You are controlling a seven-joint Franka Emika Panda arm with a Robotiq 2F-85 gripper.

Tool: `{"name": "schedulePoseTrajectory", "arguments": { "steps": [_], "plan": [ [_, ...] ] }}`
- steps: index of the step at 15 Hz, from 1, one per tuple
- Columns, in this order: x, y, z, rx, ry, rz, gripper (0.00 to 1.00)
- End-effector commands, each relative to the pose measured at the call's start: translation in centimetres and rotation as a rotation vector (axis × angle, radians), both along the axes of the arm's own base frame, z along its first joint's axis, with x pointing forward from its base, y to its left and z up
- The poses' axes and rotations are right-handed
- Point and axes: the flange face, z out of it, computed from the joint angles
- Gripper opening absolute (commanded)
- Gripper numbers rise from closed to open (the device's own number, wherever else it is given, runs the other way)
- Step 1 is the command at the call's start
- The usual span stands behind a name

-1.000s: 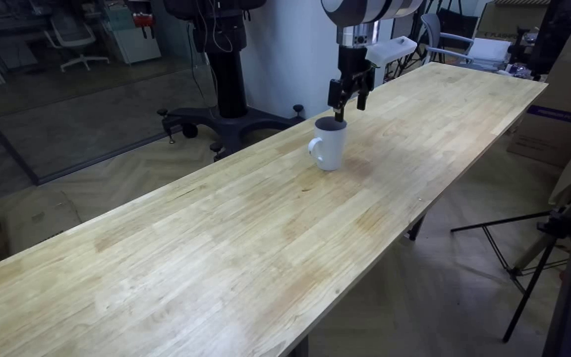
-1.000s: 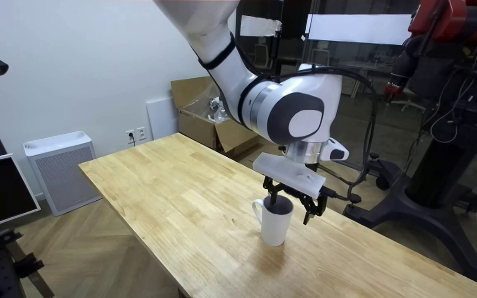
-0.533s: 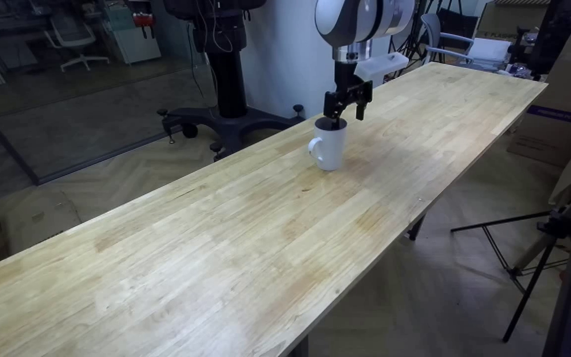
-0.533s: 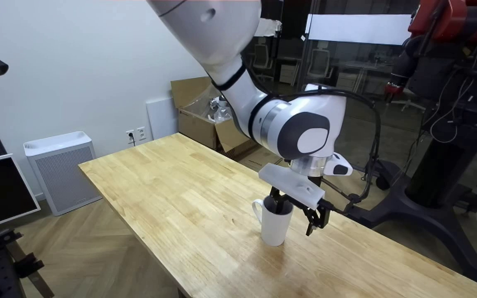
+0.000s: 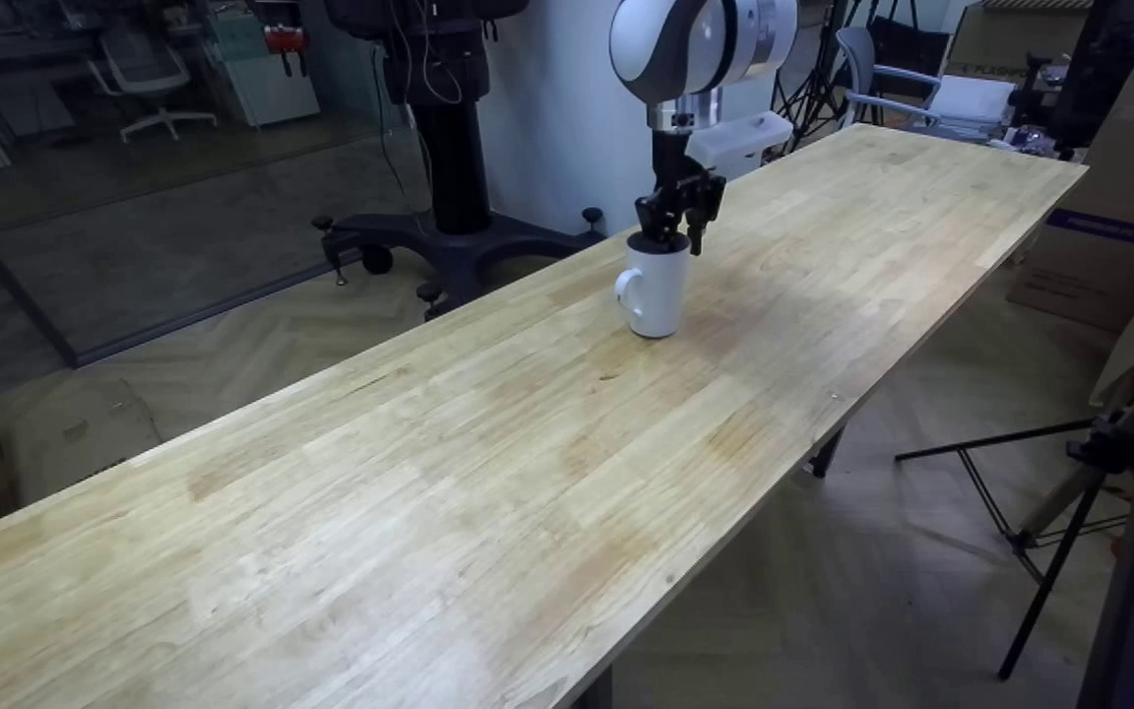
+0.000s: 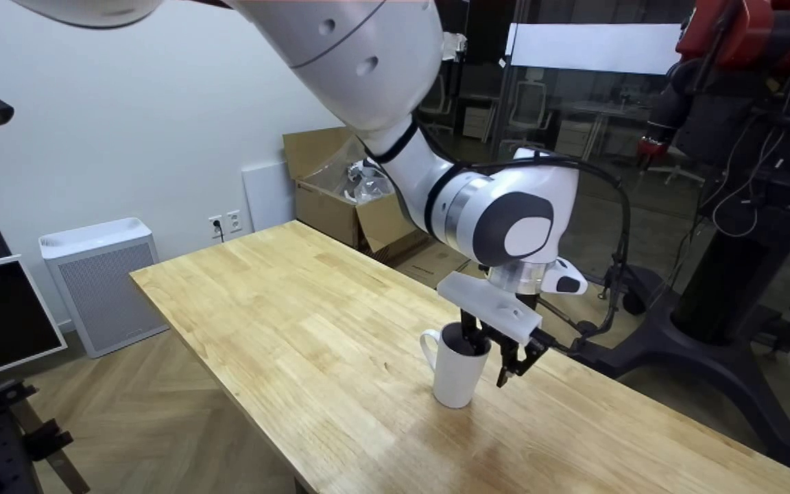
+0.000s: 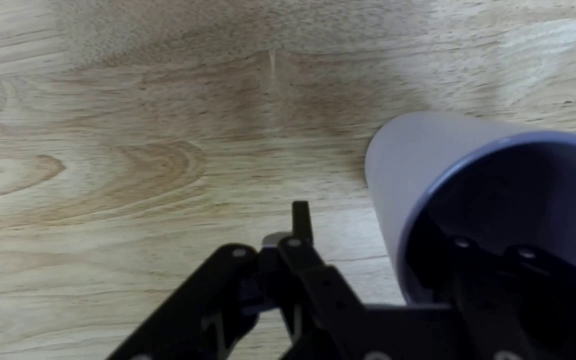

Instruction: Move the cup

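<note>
The cup, a white mug (image 5: 654, 295), stands on the wooden table (image 5: 409, 473) near its far edge in an exterior view, its handle (image 6: 429, 348) pointing away from my gripper (image 6: 489, 363). One finger (image 7: 428, 245) reaches down into the dark interior, its tip hidden by the wall. The outer finger (image 7: 302, 220) stays outside, with bare wood showing between it and the mug's wall in the wrist view. The jaws stand partly closed around one side of the rim, apart, not clamped on the wall from both sides. Whether the inner finger touches the wall I cannot tell.
Beyond one long table edge stands a black wheeled base (image 5: 459, 241). An open cardboard box (image 6: 330, 213) and a white air purifier (image 6: 103, 288) sit on the floor past the table's end. A tripod (image 5: 1049, 551) is beside the opposite edge.
My gripper has come down, its inner finger deeper in the mug, and the outer finger has moved in closer to the wall. The mug's rim has shifted very slightly toward the outer finger.
</note>
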Motion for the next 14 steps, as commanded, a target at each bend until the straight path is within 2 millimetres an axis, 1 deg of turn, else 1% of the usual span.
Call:
{"name": "schedulePoseTrajectory", "arguments": {
  "steps": [1,3,4,6,9,14],
  "plan": [
    [1.5,0.6,0.3,-0.024,0.01,-0.009,0.19],
    [1.7,1.1,0.4,-0.023,0.016,0.004,0.05],
    [1.9,1.5,0.4,-0.026,0.017,0.012,0.01],
    [2.0,2.3,0.6,-0.027,0.022,0.027,0.0],
    [2.1,3.1,0.6,-0.044,0.031,0.053,0.03],
    [1.5,5.0,0.8,-0.063,0.042,0.065,0.03]
  ]
}}
